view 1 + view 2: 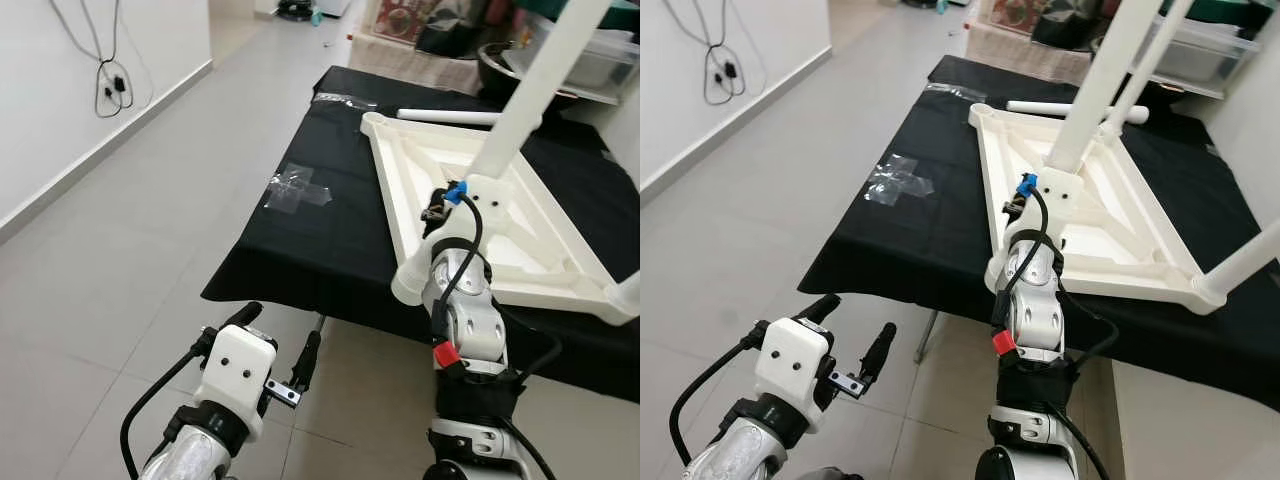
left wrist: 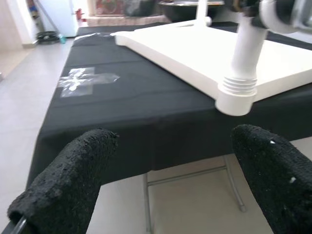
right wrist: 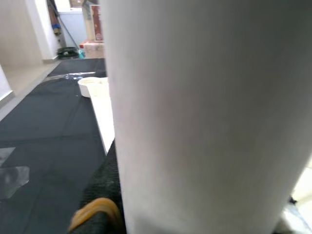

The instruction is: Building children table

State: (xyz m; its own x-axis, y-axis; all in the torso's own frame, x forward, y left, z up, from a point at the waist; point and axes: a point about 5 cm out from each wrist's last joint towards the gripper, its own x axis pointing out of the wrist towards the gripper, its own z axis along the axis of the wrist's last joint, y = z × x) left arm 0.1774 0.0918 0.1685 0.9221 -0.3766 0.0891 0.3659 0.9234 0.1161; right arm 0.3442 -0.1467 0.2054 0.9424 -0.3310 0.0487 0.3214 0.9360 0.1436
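L arm low and near, off the desk edge; left tool (image 1: 275,345) hangs over the floor tiles (image 1: 120,270), fingers (image 2: 73,180) spread wide w/ nothing between them. In the L wrist view the two black foam pads frame the desk front and a white screw socket (image 2: 237,95) at the near corner of the tabletop.

R arm reaches up and fwd, forearm upright, wrist at the near corner of the upside-down white children's tabletop (image 1: 520,225). Right tool (image 1: 455,205) sits at the base of a white leg (image 1: 525,100) that rises slanted from that corner; R wrist view has the leg (image 3: 204,117) pressed right against the black pad, so it's clamped on the leg. Fingers themselves mostly hidden behind the wrist housing and the blue-tipped cable.

Leg top is cut off by the frame. A second leg (image 1: 1260,255) at the tabletop's right corner also runs out of frame.

Tabletop lies underside up on the black-covered desk (image 1: 300,250), ribs showing. Another white leg (image 1: 450,116) lies flat just beyond it. Clear tape patch (image 1: 295,188) on the cloth, left of the tabletop.

Farther: grey tiled floor, white wall w/ dangling cables (image 1: 112,85) on the left, clutter and a plastic bin (image 1: 1205,55) at the back, too blurred to name.
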